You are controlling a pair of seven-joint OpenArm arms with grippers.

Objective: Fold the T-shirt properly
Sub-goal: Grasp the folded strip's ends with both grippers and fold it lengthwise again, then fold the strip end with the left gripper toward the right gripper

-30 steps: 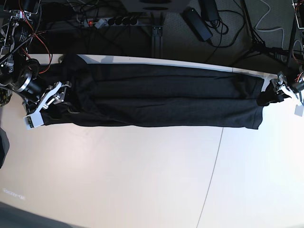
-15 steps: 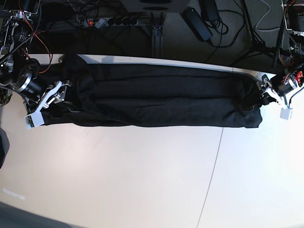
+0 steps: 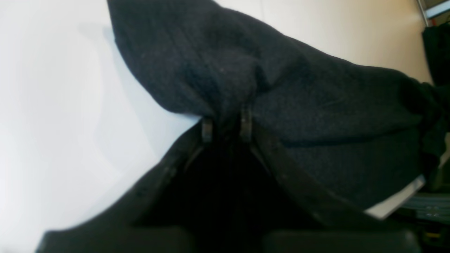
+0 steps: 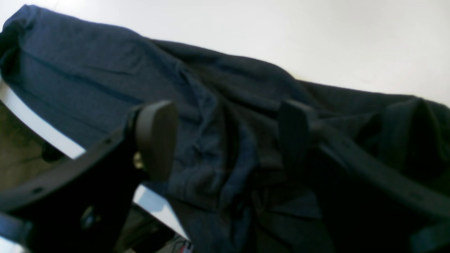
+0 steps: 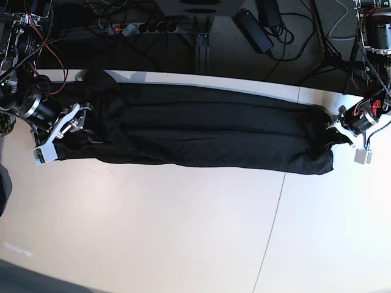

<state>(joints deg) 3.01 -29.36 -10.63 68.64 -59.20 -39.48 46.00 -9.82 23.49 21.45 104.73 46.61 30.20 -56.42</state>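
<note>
the t-shirt [image 5: 208, 134] lies as a long black band along the far edge of the white surface [image 5: 183, 232]. the left gripper [image 3: 226, 127] pinches one bunched end; the right gripper [image 4: 225, 140] hangs spread over the other end, fingers [image 4: 156, 138] clear of the cloth.

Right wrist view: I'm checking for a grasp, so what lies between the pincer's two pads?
Bunched folds of the black soft-knit T-shirt lie in the gap of the right pincer; the pads stand wide apart, not closed on it.
</note>
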